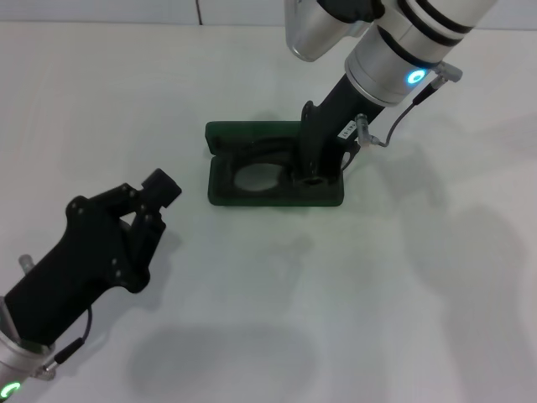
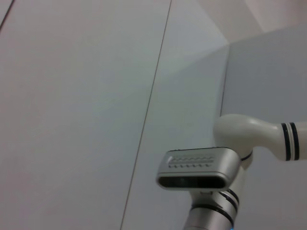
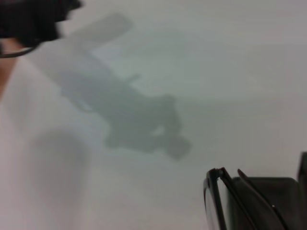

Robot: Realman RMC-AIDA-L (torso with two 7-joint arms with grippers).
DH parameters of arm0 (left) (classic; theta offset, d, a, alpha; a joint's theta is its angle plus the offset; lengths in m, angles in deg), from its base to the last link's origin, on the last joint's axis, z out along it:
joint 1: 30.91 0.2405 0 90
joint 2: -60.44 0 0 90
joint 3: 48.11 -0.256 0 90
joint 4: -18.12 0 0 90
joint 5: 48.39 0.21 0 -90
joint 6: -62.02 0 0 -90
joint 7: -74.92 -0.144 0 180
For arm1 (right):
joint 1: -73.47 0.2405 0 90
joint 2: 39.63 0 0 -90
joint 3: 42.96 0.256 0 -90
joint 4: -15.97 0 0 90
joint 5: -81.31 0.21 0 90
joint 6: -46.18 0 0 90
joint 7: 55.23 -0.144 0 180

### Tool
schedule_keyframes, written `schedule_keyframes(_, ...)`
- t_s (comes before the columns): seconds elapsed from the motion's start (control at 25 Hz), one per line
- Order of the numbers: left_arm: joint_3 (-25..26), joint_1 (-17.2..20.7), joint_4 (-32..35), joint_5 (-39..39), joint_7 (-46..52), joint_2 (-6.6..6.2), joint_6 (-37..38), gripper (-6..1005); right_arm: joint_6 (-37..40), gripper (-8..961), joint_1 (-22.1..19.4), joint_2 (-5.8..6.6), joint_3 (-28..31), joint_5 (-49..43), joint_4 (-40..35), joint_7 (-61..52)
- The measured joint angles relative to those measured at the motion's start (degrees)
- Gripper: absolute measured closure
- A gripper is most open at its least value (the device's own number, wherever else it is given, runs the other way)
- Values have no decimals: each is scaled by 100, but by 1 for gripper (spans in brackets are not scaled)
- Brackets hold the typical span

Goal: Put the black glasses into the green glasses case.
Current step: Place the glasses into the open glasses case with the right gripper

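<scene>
Head view: right claw [image 1: 314, 172] dips into green glasses case [image 1: 222, 191], black glasses [image 1: 262, 175] beneath; grip unclear.

One green glasses case [image 1: 222, 189], one black glasses [image 1: 260, 176], two claws: left [image 1: 159, 189], right [image 1: 315, 172].

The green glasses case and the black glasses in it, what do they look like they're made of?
The green glasses case looks like a rigid shell with a matte dark green covering, perhaps leatherette; it shows no glare. The black glasses seem to be thin black plastic or metal with clear lenses, hard to tell which. The right gripper is over them.
</scene>
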Motion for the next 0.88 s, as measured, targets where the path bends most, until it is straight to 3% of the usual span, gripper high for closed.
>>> schedule_keyframes(0.88,-68,-75,-210,76,-119,40,-16,958,-782,812,-3,5,-28,395,609,-111)
